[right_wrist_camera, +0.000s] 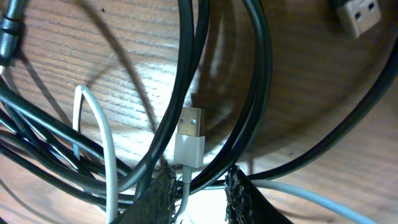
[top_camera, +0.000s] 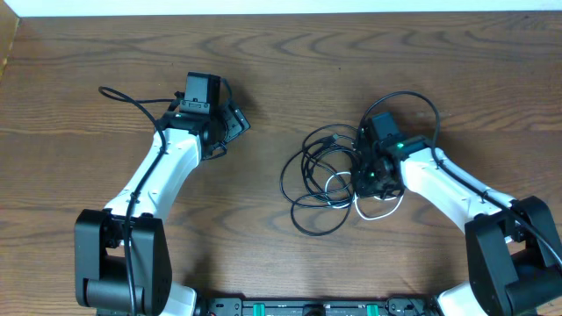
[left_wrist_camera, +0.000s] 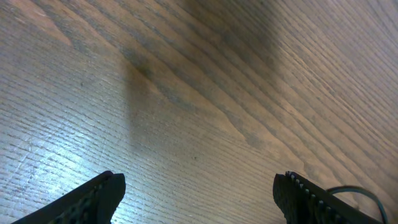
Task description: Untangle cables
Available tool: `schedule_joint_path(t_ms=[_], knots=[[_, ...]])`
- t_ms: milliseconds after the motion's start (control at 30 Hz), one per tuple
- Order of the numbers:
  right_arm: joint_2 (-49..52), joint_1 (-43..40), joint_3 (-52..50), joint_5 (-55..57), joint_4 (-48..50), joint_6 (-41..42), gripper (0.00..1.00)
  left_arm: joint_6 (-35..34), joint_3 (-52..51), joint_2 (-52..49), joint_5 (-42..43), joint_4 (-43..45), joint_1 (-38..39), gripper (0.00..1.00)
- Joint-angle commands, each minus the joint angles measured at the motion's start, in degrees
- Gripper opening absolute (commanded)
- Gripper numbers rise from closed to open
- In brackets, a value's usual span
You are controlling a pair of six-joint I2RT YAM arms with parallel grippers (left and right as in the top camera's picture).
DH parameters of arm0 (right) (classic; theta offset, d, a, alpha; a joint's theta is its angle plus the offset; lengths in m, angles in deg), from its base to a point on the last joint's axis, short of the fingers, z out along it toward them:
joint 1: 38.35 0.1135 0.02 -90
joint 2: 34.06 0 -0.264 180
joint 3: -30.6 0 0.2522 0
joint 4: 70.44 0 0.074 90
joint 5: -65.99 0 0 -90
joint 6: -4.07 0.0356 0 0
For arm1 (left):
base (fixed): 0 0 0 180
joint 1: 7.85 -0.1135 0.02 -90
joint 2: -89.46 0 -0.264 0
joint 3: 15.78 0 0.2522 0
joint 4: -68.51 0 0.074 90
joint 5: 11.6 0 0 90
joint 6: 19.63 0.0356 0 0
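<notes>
A tangle of thin black cables lies right of the table's middle, with a short white cable looped at its near right side. My right gripper is down over the tangle's right edge. In the right wrist view its fingers stand slightly apart either side of the white cord, just below the white USB plug, and a gap still shows. Black cables cross around the plug. My left gripper is far to the left, open over bare wood.
A black USB plug lies beyond the white one. The left arm's own black wire trails to the left. The table's far edge meets a white wall.
</notes>
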Motion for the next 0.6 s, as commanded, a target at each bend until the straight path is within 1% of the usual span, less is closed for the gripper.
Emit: schedule_joint_path(t_ms=[0,67,133,200,367,500,567], knots=[[0.31,1.57,0.39,-0.02,-0.28,9.44,0.24,0.79,0.35,0.0,-0.92,-0.13,0.0,0.82],[0.31,1.97,0.39,-0.09,-0.35,12.09,0.24,0.79,0.35,0.0,-0.92,-0.13,0.0,0.82],[0.31,2.01,0.39,-0.61,-0.5,13.88,0.18,0.79,0.35,0.0,-0.92,-0.13,0.0,0.82],[0.31,2.03,0.39,-1.81,-0.5,14.34,0.15,0.79,0.35,0.0,-0.92,-0.13,0.0,0.82],[0.31,1.99,0.39,-7.43,-0.52,14.34,0.14,0.79,0.35,0.0,-0.92,-0.13,0.0,0.82],[0.31,1.99,0.39,-11.04,-0.55,14.4,0.12,0.79,0.35,0.0,-0.92,-0.13,0.0,0.82],[0.31,1.99,0.39,-12.35,-0.59,17.03,0.11,0.79,0.35,0.0,-0.92,-0.13,0.0,0.82]])
